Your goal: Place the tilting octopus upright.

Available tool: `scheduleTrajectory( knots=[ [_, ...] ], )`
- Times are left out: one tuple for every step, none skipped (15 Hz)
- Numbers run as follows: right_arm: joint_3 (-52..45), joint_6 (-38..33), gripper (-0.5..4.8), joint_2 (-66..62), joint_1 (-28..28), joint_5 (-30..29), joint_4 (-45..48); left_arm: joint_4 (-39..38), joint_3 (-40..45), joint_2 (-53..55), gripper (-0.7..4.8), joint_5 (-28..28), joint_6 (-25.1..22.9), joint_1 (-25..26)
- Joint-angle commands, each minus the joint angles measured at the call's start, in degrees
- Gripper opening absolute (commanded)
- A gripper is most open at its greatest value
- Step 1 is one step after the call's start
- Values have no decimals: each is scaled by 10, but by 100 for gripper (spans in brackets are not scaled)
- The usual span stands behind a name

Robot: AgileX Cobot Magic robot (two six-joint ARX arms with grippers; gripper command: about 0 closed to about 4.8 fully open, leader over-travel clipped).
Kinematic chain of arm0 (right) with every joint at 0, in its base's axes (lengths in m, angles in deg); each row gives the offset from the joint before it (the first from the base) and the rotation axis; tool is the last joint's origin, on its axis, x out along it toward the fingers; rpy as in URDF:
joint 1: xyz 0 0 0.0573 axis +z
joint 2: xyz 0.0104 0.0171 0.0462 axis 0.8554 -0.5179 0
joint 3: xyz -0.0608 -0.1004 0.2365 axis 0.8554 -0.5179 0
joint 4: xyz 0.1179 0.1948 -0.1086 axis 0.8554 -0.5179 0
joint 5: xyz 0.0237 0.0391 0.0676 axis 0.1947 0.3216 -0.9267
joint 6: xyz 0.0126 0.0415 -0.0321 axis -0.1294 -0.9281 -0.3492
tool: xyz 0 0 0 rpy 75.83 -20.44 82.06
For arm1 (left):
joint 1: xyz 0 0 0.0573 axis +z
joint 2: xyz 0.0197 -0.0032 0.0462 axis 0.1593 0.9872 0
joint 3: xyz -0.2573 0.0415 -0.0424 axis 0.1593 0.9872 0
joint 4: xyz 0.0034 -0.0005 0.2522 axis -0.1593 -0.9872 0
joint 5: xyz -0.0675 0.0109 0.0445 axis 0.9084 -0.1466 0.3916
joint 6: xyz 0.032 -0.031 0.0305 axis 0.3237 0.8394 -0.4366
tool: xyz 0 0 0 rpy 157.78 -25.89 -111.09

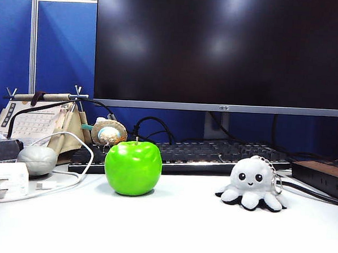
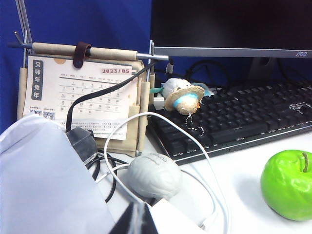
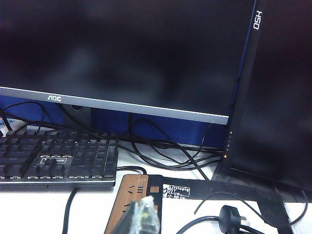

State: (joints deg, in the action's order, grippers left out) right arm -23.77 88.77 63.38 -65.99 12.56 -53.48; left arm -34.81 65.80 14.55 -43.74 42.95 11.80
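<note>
Glossy round apple [image 1: 133, 167] beside fuzzy plush octopus [image 1: 252, 183]; both grippers closed, empty, out of frame.

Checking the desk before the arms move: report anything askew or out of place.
Nothing stands out. The octopus sits on its tentacles facing forward, at most slightly tilted, right of the green apple. Neither gripper appears in the exterior view; both are shut.

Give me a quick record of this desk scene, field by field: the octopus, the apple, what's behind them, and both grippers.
octopus: small light-grey plush octopus with keyring, on the white table, right of the apple, apparently upright
apple: glossy green apple, near centre, apart from the octopus
behind: black keyboard and dark monitor
left gripper: shut, not seen in the exterior view
right gripper: shut, not seen in the exterior view
</note>
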Motion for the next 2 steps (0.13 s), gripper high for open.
scheduleTrajectory(
  knots=[
    [0,-1,-6,1,0,-2,7,7,0,0,22,3,-1,0],
    [0,-1,-6,1,0,-2,7,7,0,0,22,3,-1,0]
  ],
)
